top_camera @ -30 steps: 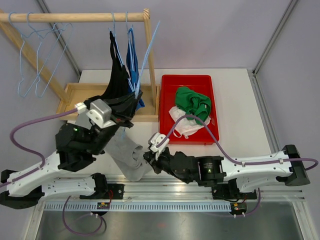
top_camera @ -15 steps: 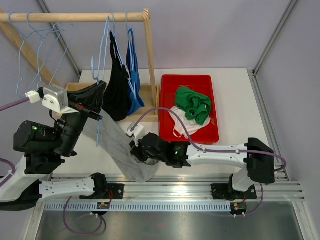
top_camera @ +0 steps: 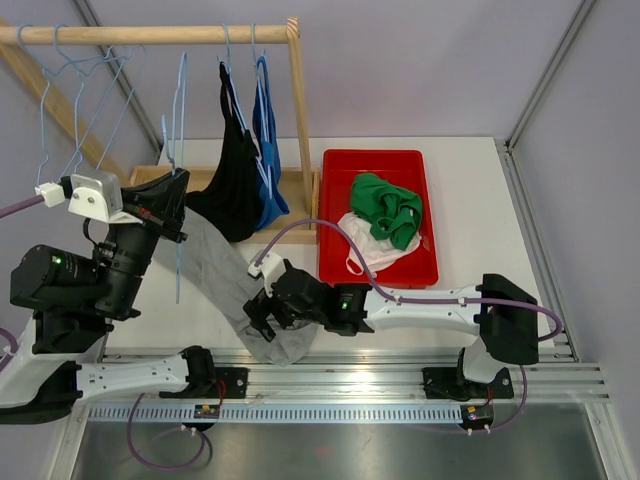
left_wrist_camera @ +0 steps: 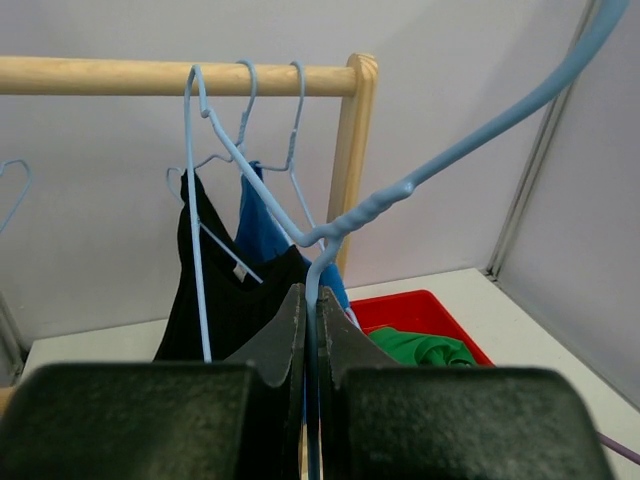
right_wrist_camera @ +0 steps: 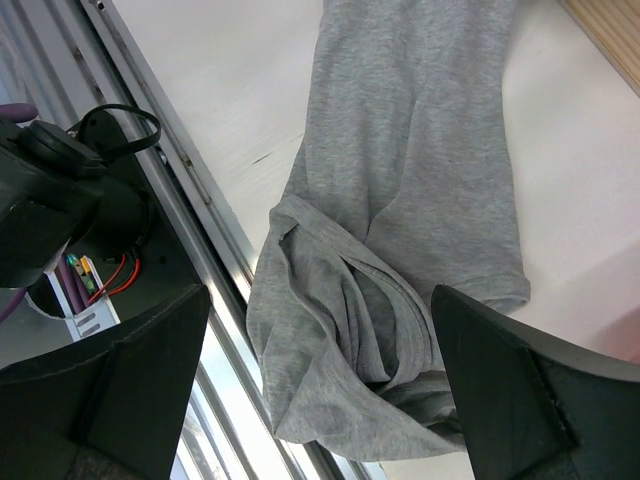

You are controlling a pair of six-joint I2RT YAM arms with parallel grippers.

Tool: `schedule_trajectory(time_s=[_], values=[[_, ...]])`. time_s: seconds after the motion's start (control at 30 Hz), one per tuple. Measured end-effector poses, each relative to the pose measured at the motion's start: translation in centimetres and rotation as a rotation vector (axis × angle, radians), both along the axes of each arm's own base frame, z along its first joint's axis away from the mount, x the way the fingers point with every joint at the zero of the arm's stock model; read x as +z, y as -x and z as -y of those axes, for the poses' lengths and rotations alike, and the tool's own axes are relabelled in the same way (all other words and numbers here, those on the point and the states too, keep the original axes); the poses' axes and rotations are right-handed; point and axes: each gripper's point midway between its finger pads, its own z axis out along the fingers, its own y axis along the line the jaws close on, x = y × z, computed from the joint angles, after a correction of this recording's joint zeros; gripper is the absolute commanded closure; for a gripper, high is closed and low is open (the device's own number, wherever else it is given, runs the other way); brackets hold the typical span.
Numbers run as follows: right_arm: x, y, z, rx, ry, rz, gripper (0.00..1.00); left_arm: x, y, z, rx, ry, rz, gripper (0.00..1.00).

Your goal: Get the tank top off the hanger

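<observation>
tank top (top_camera: 222, 272) grey, on table edge | left gripper (left_wrist_camera: 310, 302) clamps hanger (left_wrist_camera: 400, 190) | right gripper (right_wrist_camera: 320, 300) spread wide

Tally: 5 garments, 1 tray, 1 rack, 3+ hangers.
Hangers: 1 held hanger (left_wrist_camera: 372, 208) pinched betw. left gripper (left_wrist_camera: 308, 300) fingers; 2 loaded hangers (left_wrist_camera: 296, 130) on rack (left_wrist_camera: 120, 75) rail beyond the tips; bare hangers (top_camera: 42, 110) further left overlap, no. unclear. Garments: 1 grey tank top (right_wrist_camera: 400, 180) under right gripper (right_wrist_camera: 320, 295) fingers; 1 black top (top_camera: 232, 190) + 1 blue top (top_camera: 268, 150) ahead of left fingers; 1 green cloth (top_camera: 385, 205) + 1 white cloth (top_camera: 365, 255) in red tray (top_camera: 375, 158).
</observation>
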Motion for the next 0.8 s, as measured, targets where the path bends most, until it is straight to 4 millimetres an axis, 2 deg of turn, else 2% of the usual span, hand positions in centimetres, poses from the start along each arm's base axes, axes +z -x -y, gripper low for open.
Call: schedule_trajectory(time_s=[0.2, 0.3, 0.57, 0.7, 0.8], values=[[0.0, -0.1, 0.0, -0.006, -0.001, -0.001, 0.01, -1.1, -0.3, -1.6, 0.069, -0.029, -0.084, 1.00], [0.0, -0.1, 0.0, -0.010, -0.002, -0.001, 0.00, -1.8, -0.3, -1.8, 0.076, -0.049, -0.122, 1.00], [0.0, -0.1, 0.0, -0.014, -0.005, -0.003, 0.01, -4.7, -1.3, 1.1, 0.061, -0.179, -0.191, 1.00], [-0.6, 0.0, 0.8, -0.018, 0.007, -0.009, 0.00, -5.6, -3.0, 1.6, 0.093, -0.222, -0.211, 1.00], [-0.7, 0.0, 1.3, -0.028, 0.010, -0.007, 0.01, -6.2, -5.3, 0.0, 0.169, -0.225, -0.239, 1.00]])
